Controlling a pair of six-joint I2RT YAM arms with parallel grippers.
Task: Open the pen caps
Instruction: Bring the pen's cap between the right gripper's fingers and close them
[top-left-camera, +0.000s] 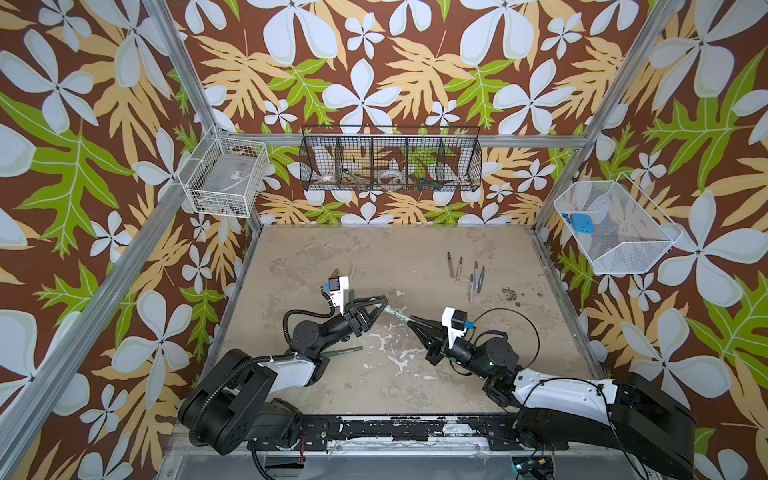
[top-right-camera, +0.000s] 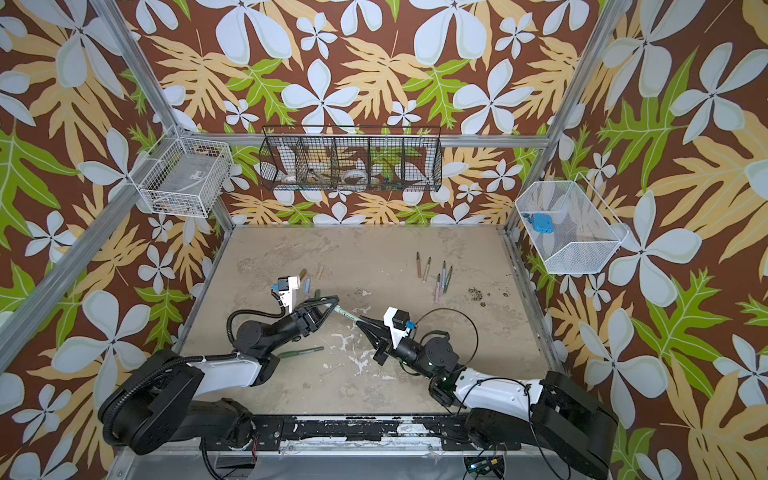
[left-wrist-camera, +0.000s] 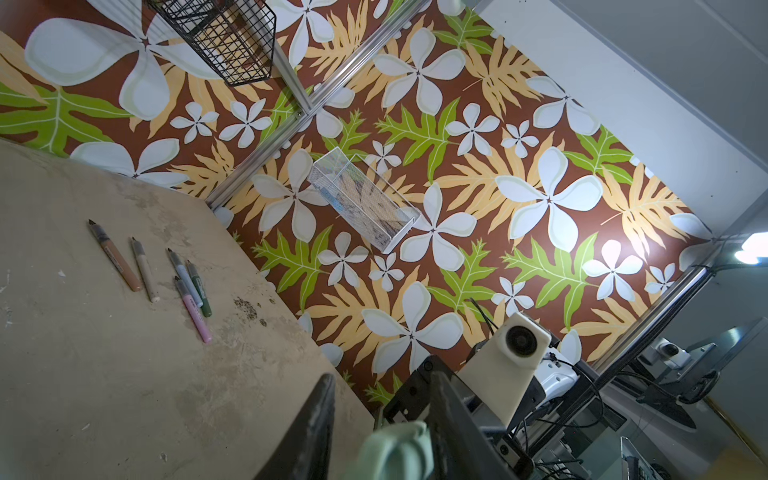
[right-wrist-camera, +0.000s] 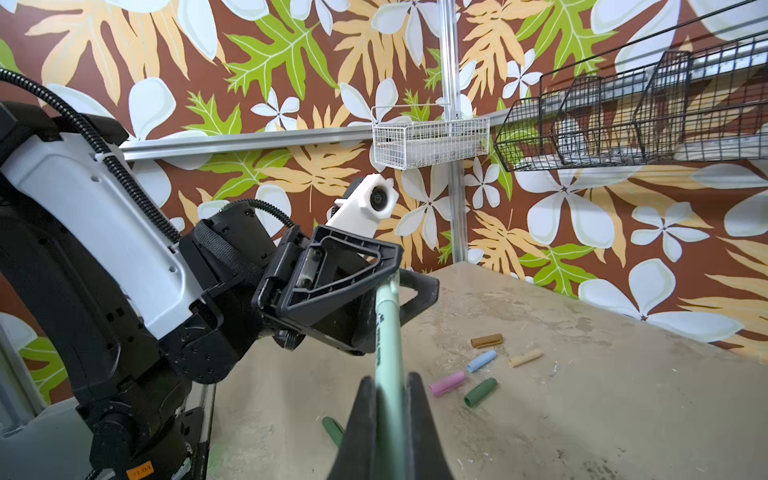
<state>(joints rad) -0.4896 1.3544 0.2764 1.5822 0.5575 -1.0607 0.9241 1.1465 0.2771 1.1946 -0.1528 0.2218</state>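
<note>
A light green pen (top-left-camera: 399, 314) (top-right-camera: 347, 314) hangs in the air at mid-table between both grippers. My right gripper (top-left-camera: 411, 322) (right-wrist-camera: 390, 380) is shut on its body (right-wrist-camera: 388, 353). My left gripper (top-left-camera: 384, 301) (left-wrist-camera: 381, 378) stands around the capped end. In the left wrist view the pale green cap (left-wrist-camera: 395, 449) lies against one finger, with a gap to the other finger (left-wrist-camera: 320, 399). Several loose pen caps (right-wrist-camera: 481, 360) (top-right-camera: 307, 286) lie behind the left gripper. Several uncapped pens (top-left-camera: 465, 274) (left-wrist-camera: 166, 270) lie at the back right. A dark green capped pen (top-left-camera: 343, 352) lies by the left arm.
A black wire basket (top-left-camera: 390, 164) hangs on the back wall, and a white wire basket (top-left-camera: 224, 178) on the left wall. A white mesh basket (top-left-camera: 615, 249) holding a blue thing (top-left-camera: 579, 222) hangs on the right. Dark crumbs (top-left-camera: 509, 294) spot the table.
</note>
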